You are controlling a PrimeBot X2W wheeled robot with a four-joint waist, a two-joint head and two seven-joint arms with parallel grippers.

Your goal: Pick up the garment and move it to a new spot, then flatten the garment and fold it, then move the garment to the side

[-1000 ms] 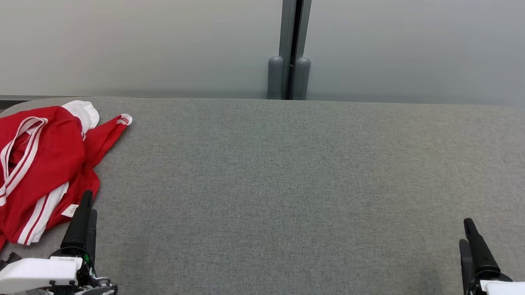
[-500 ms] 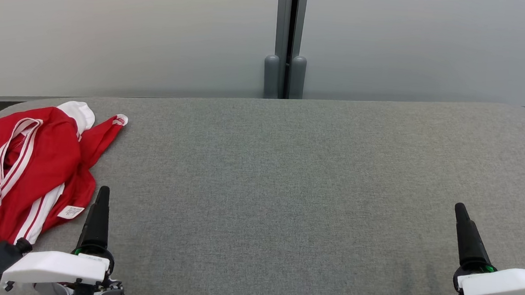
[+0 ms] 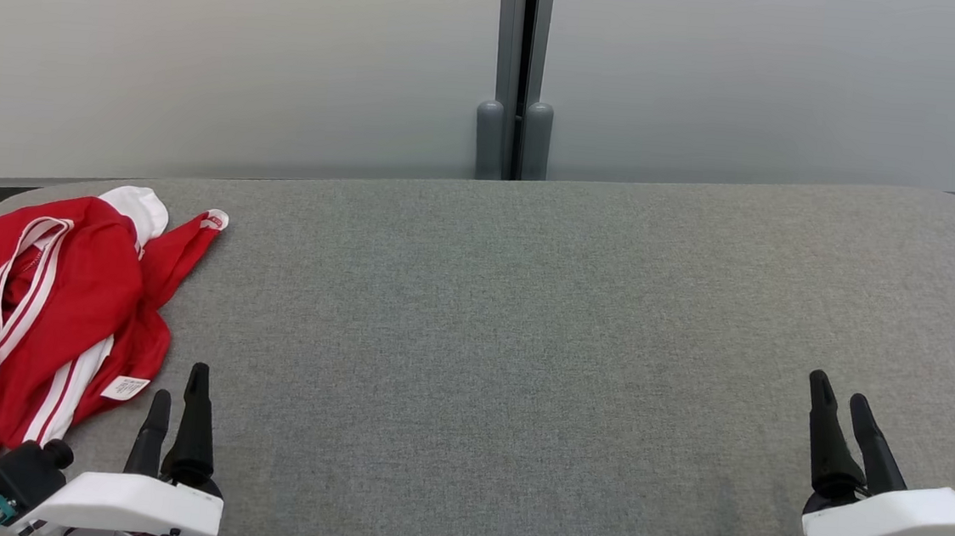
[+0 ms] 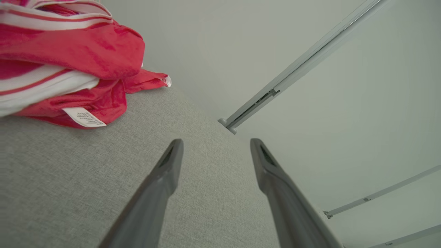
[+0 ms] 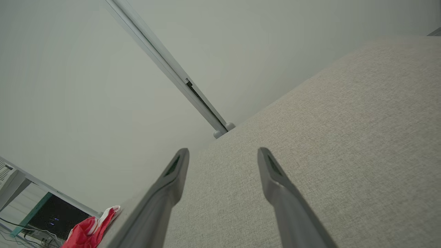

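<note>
changed: our left claw [image 3: 179,382] and right claw [image 3: 839,388] have twisted since a second ago, so we see both fingers now
claws: both spread, empty
garment: crumpled red-and-white jersey [image 3: 57,303] on the left corner of the grey fabric desk [image 3: 522,348], just beside the left claw
behind: grey metal post [image 3: 517,67]

The left end effector [image 3: 178,385] and right end effector [image 3: 838,390] each have two long, tapered black fingers [image 3: 194,429] on a white housing [image 3: 127,503].

Partial letters "CT" on red garment [image 3: 84,288]
</note>
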